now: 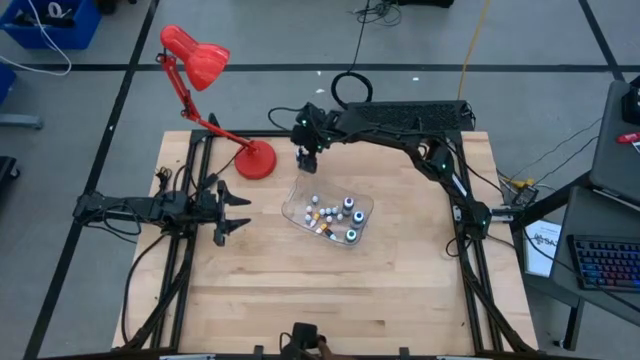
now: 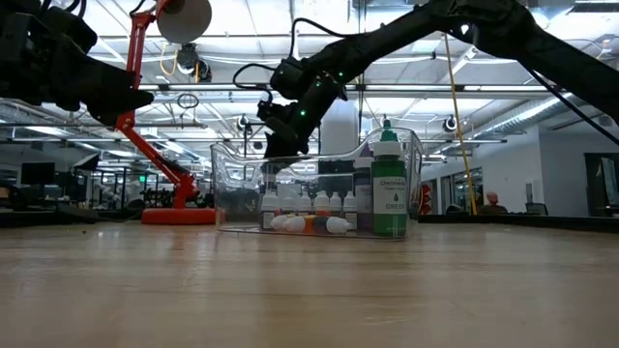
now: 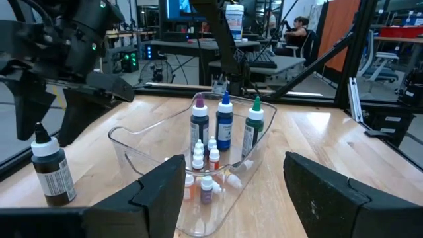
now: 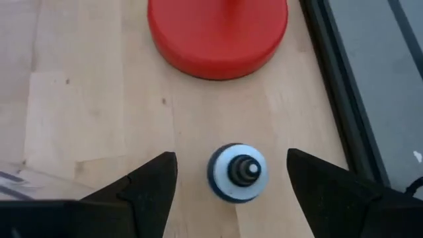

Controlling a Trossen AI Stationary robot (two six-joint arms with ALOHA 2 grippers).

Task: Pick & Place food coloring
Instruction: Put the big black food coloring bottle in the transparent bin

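One dark bottle (image 4: 238,172) stands placed near the worktop's far edge, between the right gripper's (image 4: 231,182) parted fingers; next, lift clear toward the tray (image 1: 296,208); left gripper (image 1: 232,210) waits spread

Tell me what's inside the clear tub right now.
The clear tub holds three tall bottles, purple, blue and green tipped, and several tiny dropper bottles, some lying down. The exact count is hidden where they overlap.

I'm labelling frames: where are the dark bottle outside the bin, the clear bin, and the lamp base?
dark bottle (image 3: 50,166), left wrist view, label.
clear bin (image 1: 298,194), high view, rim.
lamp base (image 4: 218,33), right wrist view, top.
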